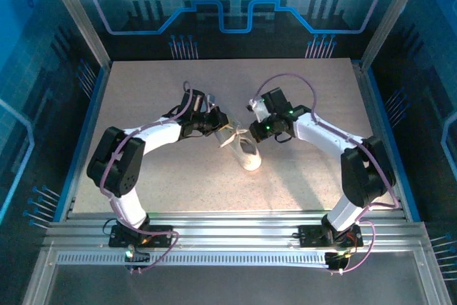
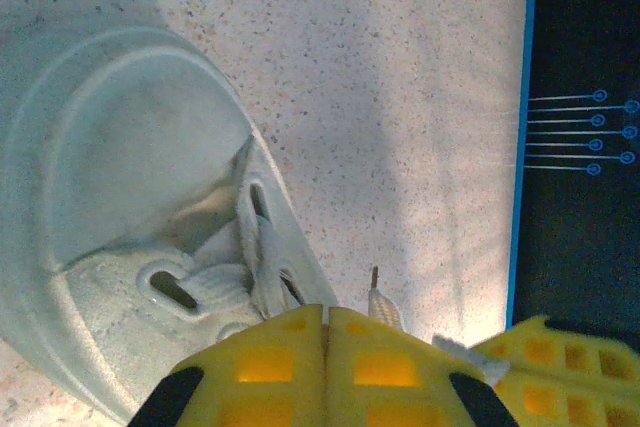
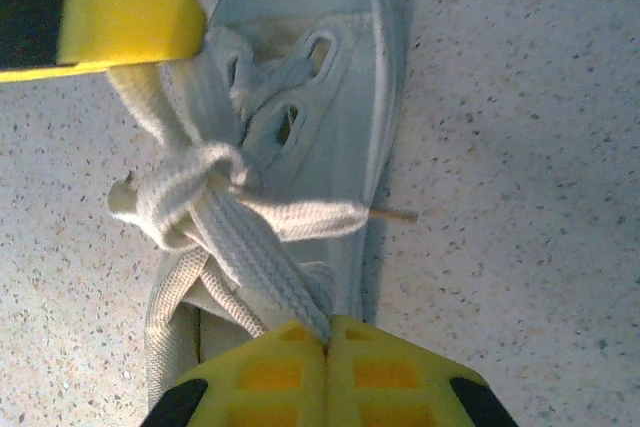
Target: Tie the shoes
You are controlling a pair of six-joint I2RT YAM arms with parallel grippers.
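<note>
the sneaker [image 1: 247, 155] sits in the middle of the surface [image 1: 307, 191], its long axis slanting between my hands: toe end under the left hand, heel opening beside the right hand [image 3: 327, 335]. both hands are pressed together. the left looks to be pinching the left strand [image 3: 135, 97], and the right is pinching the right strand [image 3: 268, 272]. each strand leads out of the half-knot [image 3: 195, 197]. i judge the pull goes outward, across that axis.
</note>
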